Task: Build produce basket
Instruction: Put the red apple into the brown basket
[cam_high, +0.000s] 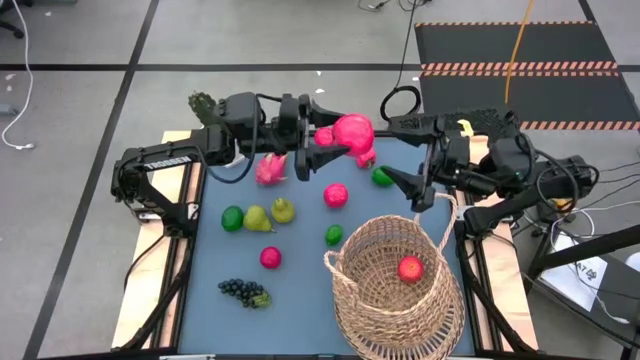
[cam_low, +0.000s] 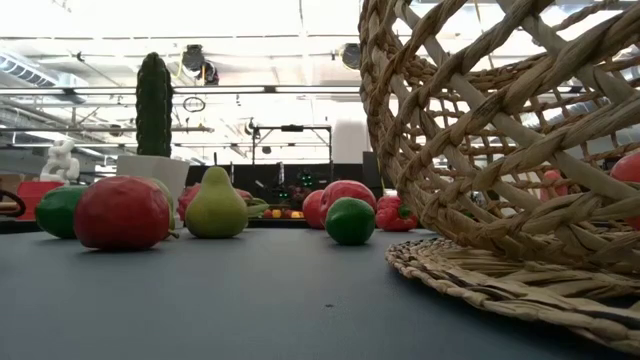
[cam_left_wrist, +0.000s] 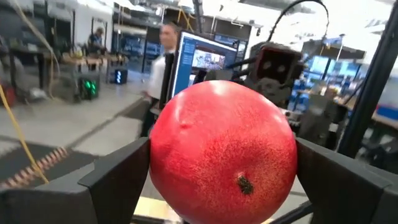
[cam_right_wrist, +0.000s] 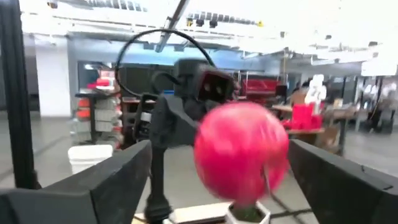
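Gripping a round red fruit (cam_high: 352, 132) between its fingers, the left gripper (cam_high: 318, 146) hangs above the table's far side, pointing toward the right gripper (cam_high: 413, 187). That one faces back with jaws spread, nothing between them. The basket (cam_high: 395, 285) sits upright just below it, one red apple (cam_high: 409, 268) inside.

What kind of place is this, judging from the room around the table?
Probably a robotics lab or workshop: a computer monitor glows behind the table, hazard-striped floor mats lie nearby, and a person stands among workbenches.
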